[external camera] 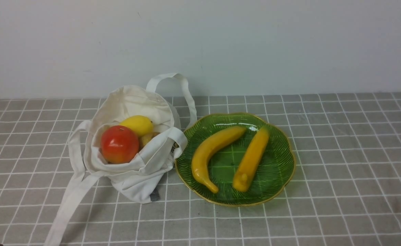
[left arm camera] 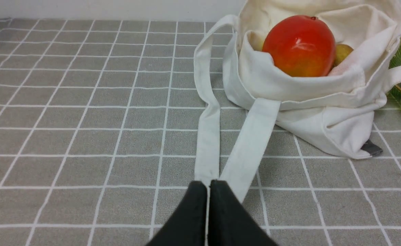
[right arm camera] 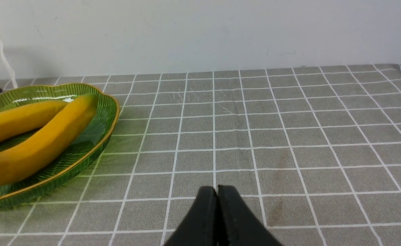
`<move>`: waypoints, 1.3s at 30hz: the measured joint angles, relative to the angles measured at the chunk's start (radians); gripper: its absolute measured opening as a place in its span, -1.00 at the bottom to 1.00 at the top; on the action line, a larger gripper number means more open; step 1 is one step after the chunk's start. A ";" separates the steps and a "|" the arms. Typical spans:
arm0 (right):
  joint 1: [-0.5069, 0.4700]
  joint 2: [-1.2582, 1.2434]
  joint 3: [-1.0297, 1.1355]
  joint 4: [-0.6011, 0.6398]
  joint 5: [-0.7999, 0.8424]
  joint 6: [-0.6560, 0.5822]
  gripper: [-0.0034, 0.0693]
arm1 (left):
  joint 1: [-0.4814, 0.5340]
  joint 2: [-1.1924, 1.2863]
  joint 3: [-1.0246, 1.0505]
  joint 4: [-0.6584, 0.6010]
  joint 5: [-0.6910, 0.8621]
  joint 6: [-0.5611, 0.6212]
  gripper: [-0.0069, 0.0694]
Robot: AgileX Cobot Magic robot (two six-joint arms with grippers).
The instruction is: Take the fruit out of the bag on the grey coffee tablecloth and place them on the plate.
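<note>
The off-white bag point(external camera: 135, 167) lies open on the grey coffee tablecloth point(external camera: 340, 153). It holds a red-orange round fruit point(external camera: 119, 144), a yellow lemon point(external camera: 137, 124) and a small brownish fruit point(external camera: 147, 138). Two yellow bananas point(external camera: 210, 153) point(external camera: 251, 159) lie on the green plate point(external camera: 275, 177) right of the bag. My left gripper point(left arm camera: 208, 182) is shut and empty, low over the cloth, at the end of the bag's strap handles point(left arm camera: 248, 147). My right gripper point(right arm camera: 217, 188) is shut and empty, over bare cloth to the right of the plate point(right arm camera: 84, 153). Neither gripper shows in the front view.
A pale wall point(external camera: 255, 44) runs along the back of the table. One strap handle point(external camera: 67, 205) trails toward the front left edge; another point(external camera: 183, 89) loops up behind the bag beside the plate.
</note>
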 joint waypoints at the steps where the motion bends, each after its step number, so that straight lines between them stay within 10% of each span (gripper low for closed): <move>1: 0.000 0.000 0.000 0.000 0.000 0.000 -0.95 | -0.001 0.000 0.000 0.000 0.000 0.000 -0.84; 39: 0.000 0.000 0.000 0.000 0.000 0.000 -0.95 | -0.001 0.000 0.000 -0.001 0.001 0.023 -0.84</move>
